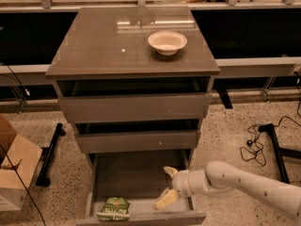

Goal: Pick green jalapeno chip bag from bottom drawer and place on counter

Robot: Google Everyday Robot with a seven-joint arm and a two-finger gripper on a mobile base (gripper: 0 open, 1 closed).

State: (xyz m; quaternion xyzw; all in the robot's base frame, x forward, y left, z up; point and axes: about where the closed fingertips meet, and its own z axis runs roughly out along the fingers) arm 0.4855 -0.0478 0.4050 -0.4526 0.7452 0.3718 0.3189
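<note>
Camera view: the reach into the open bottom drawer [136, 173] is in hand. The tool [168, 185] hangs inside it, right of middle, fingers spread well apart and gripping nothing. The green jalapeno chip bag [114, 208] lies flat at the drawer's front left, near the tool but apart from it. Next, I judge, the tool must shift left and lower over the bag before closing — the table [108, 46] above holds only a white bowl [167, 42].

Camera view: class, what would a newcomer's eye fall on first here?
The white arm reaches in from the right, its gripper, fingers open, at the right side of the open bottom drawer. The green chip bag lies at that drawer's front left, apart from the gripper. A white bowl sits on the glossy counter.
</note>
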